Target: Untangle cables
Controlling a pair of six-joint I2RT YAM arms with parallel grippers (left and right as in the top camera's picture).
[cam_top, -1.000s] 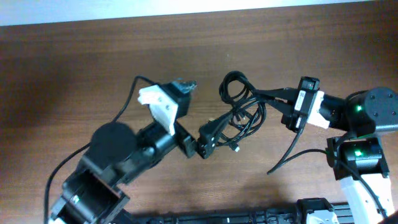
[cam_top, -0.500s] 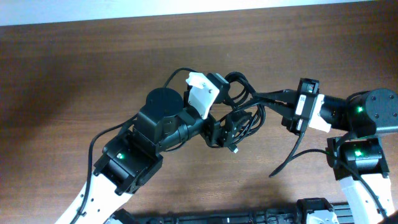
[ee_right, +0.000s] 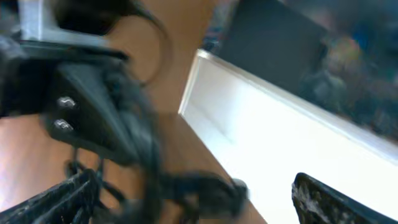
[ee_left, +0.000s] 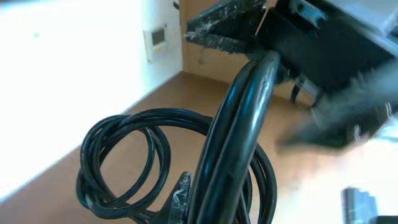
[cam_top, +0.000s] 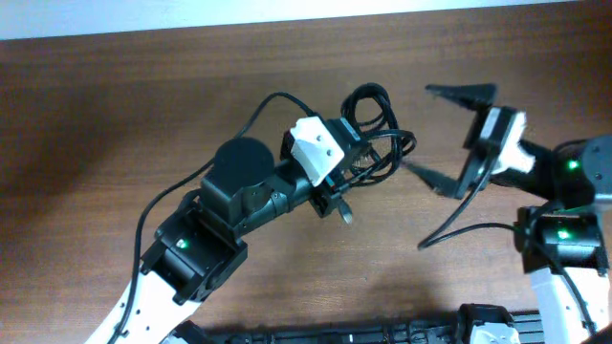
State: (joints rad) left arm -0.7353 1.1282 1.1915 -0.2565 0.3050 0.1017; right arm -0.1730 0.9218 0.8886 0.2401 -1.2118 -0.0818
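The cables [cam_top: 381, 139] hang as a tangled black bundle of loops above the table's middle. A small plug end [cam_top: 345, 216] sticks out below the bundle. My left gripper [cam_top: 356, 162], under its white top, is shut on the bundle's near side. In the left wrist view thick strands [ee_left: 236, 124] run up between the jaws, one fingertip [ee_left: 181, 187] shows beside them, and loose loops [ee_left: 118, 155] hang to the left. My right gripper [cam_top: 442, 134] stands wide open just right of the bundle. Its view is blurred, with a cable end [ee_right: 205, 186] between the spread fingers [ee_right: 62, 196].
The left arm [cam_top: 239, 186] reaches in from the lower left, trailing its own wire [cam_top: 258, 107]. The right arm's wire [cam_top: 449, 225] hangs below that arm. A black rack [cam_top: 382, 334] lines the front edge. The table's far edge meets a white wall [cam_top: 287, 14].
The left arm swung right onto the bundle and shut on it. The right gripper, shut on the cables before, opened wide and drew back to the right.
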